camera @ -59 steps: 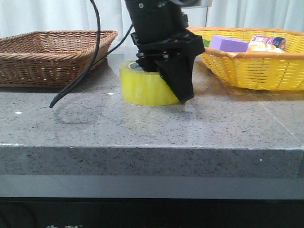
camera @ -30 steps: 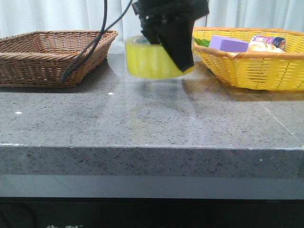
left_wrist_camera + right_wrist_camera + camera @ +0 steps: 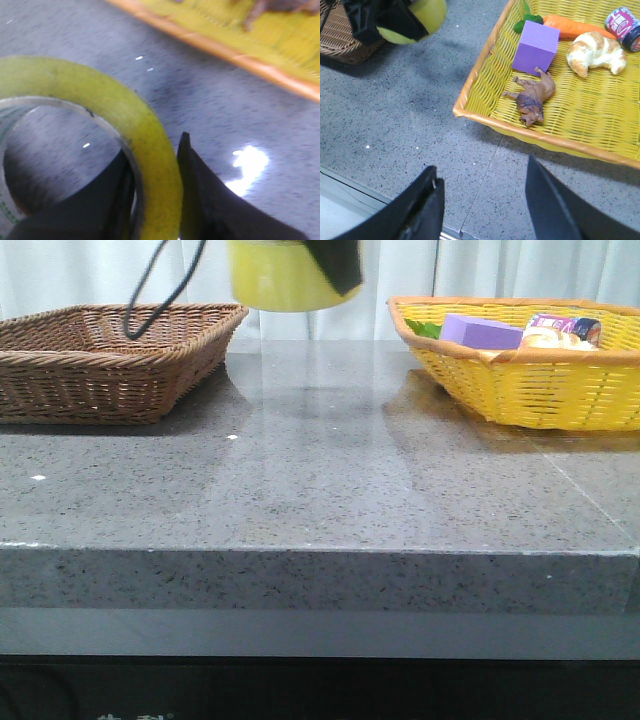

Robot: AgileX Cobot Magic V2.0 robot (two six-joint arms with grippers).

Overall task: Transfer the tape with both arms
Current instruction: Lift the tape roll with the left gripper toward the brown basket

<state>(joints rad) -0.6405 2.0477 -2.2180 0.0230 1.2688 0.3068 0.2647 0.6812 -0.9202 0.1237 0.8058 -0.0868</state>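
The yellow tape hangs high above the grey table at the top of the front view, between the two baskets. My left gripper is shut on the tape, one black finger inside the ring and one outside against its wall. In the front view only one black fingertip shows at the top edge. The right wrist view shows the tape held aloft by the left arm. My right gripper stands open and empty over the table near the front edge, apart from the tape.
A brown wicker basket stands at the left. A yellow wicker basket at the right holds a purple box, a carrot, a croissant, a toy lion and a jar. A black cable hangs near the brown basket.
The left gripper has lifted the tape off the table, rising to the top of the front view and shifting a little left. The cable rose with it.
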